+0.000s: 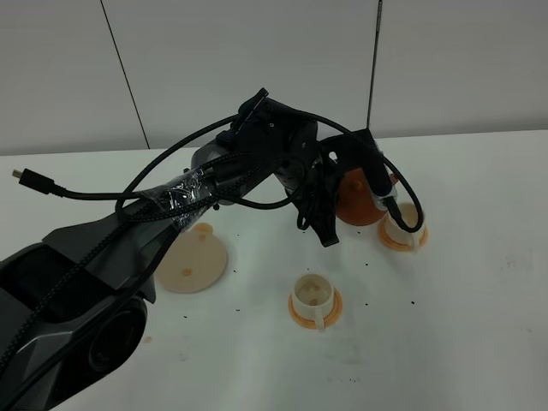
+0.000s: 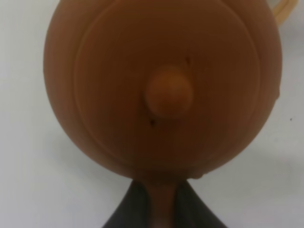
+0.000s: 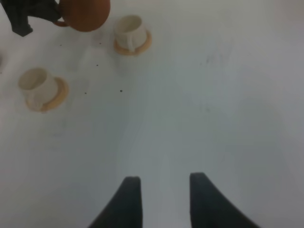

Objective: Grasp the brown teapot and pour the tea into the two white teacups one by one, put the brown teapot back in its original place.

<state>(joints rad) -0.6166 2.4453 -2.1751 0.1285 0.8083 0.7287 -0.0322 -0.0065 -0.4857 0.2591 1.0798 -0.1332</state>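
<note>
My left gripper reaches across the middle and is shut on the stubby handle of the brown teapot. It holds the pot right beside one white teacup on its orange saucer. In the left wrist view the teapot fills the frame, lid knob up, with the gripper pinching the handle. The other white teacup stands nearer the front. The cream round saucer lies bare to the left. My right gripper is open and empty over bare table; its view shows the teapot and both cups.
Black cables loop off the left arm above the table's left part. A cable also hangs in front of the teapot and the far cup. Small dark specks lie on the white table around the cups.
</note>
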